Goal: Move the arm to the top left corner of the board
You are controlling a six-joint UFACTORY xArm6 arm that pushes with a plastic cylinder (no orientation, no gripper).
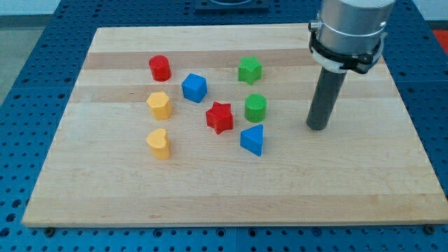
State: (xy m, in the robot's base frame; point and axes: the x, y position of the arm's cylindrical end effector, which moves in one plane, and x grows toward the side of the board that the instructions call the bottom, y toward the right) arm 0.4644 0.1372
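My tip (317, 127) rests on the wooden board (364, 182) at the view's right, well to the right of all the blocks. The nearest blocks are the green cylinder (255, 108) and the blue triangle (253, 139), to its left. Further left lie the red star (220, 117), the blue cube (194, 87), the green star (250, 70), the red cylinder (160, 68), the yellow hexagon (159, 105) and the yellow heart (159, 143). The board's top left corner (100, 31) is far from the tip, across the cluster.
The board lies on a blue perforated table (28, 84). The arm's grey body (350, 31) rises above the tip at the view's top right.
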